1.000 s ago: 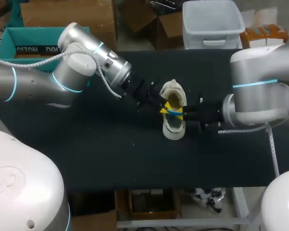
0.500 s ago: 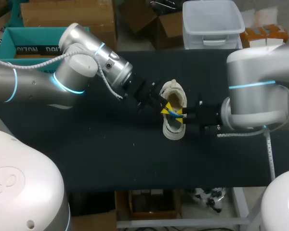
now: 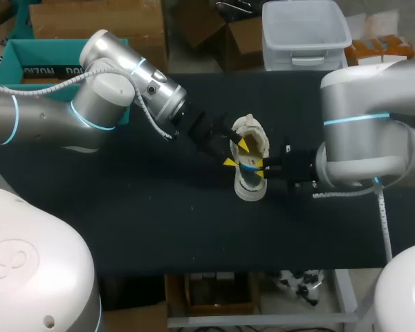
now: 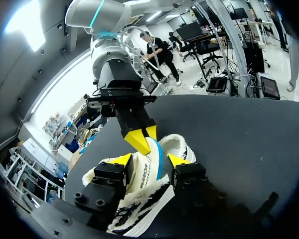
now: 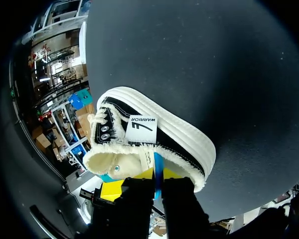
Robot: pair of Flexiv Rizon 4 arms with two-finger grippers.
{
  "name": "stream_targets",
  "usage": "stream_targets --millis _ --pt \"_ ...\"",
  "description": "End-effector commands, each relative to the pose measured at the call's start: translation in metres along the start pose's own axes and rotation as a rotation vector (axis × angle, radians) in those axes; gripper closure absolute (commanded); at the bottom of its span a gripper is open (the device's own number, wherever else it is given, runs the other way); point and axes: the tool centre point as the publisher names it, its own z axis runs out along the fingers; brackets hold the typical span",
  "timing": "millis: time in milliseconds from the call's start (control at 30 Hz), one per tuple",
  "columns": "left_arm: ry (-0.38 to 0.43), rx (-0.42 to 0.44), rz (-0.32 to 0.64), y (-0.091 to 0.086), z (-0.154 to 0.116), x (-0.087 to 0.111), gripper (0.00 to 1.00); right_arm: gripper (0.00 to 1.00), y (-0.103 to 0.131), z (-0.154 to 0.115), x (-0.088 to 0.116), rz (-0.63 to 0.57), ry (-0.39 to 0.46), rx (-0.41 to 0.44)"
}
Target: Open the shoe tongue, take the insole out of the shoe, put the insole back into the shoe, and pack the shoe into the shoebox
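Right end effector [image 3: 257, 167] tight on blue insole [image 4: 158, 157] inside shoe [image 5: 162, 137]; left end effector [image 4: 150, 160] open astride it

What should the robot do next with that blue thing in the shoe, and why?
Probably open the right claw gently, leaving the blue insole in the shoe. That claw is pinched shut on the insole's edge, and the left claw is spread open at the shoe's mouth.
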Motion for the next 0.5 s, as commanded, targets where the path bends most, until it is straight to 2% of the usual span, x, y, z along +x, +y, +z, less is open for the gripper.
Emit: stream_targets --millis 33,67,300,500 --pt "0.008 -0.007 -0.027 -0.012 -0.017 0.0 0.0 1.0 0.003 0.008 -0.001 -0.008 -0.016 -0.016" --pt "0.014 -0.009 -0.043 -0.014 -0.02 0.0 0.0 1.0 0.005 0.01 -0.002 -0.007 -0.034 -0.04" --pt "0.01 -0.013 -0.147 -0.028 -0.044 0.0 0.0 1.0 0.005 0.022 -0.008 -0.04 -0.066 -0.057" --pt "0.006 -0.057 -0.211 -0.039 -0.064 0.002 0.0 1.0 -0.004 0.012 -0.011 -0.067 -0.05 -0.08"
